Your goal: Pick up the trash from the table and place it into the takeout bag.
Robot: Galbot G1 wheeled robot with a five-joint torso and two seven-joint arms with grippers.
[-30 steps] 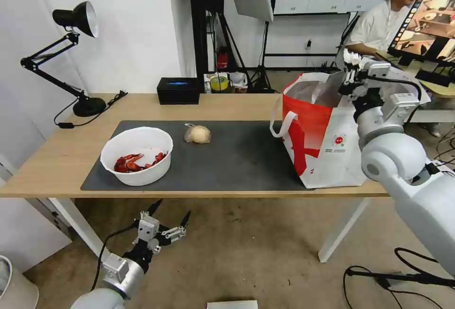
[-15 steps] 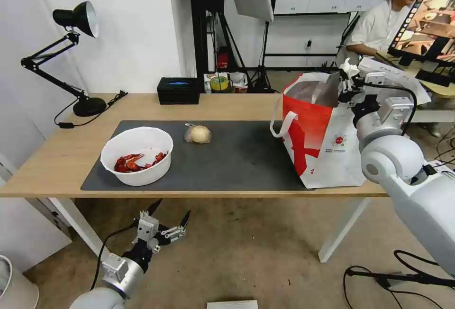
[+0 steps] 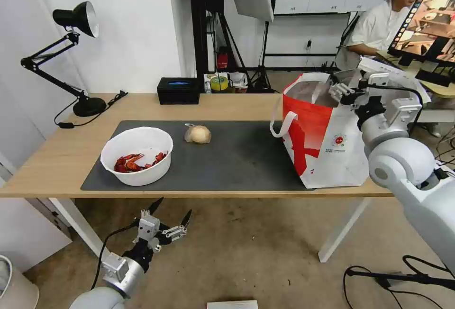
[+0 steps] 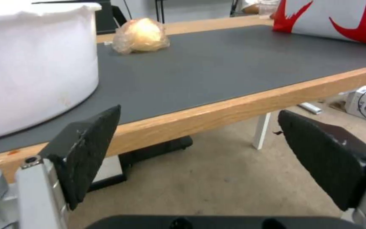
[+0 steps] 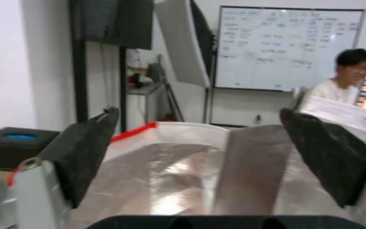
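Note:
A white bowl of red crayfish shells stands at the left of the dark mat on the wooden table. The wrapped beige bun lies to the right of it, and the left wrist view catches both the bun and the bowl. At the table's right end stands the red and white takeout bag. My right gripper hangs open over its mouth, and between the fingers the silver lining shows. My left gripper waits open below the table's front edge.
A black box sits at the table's back edge and a black desk lamp at its back left. A white bin stands on the floor at the lower left. Cables run over the floor on the right.
My right gripper came down over the bag's mouth and opened. The crumpled white tissue it held is out of sight. The left arm has not moved.

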